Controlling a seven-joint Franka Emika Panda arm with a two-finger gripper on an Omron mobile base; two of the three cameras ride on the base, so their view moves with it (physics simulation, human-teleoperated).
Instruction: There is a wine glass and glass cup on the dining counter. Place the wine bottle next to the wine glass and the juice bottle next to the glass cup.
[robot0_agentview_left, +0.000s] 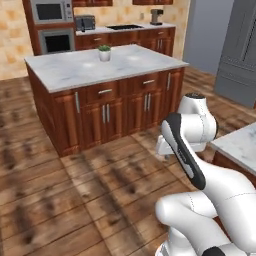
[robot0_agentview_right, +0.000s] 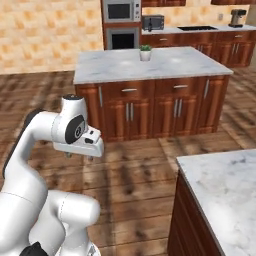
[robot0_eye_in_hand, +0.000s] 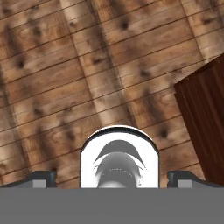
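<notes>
Hand view: pincer (robot0_eye_in_hand: 112, 180) above floor (robot0_eye_in_hand: 65, 74)

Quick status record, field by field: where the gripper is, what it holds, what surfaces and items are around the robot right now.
gripper: over the bare wood floor, pointing down
jaws: tips wide apart, nothing between them
nearest counter: marble-topped corner to the robot's right, bare in the part shown
island: marble top on wood cabinets, ahead across the floor
on island: small potted plant
back wall: microwave over oven, toaster, coffee machine
bottles and glasses: none seen from here
</notes>
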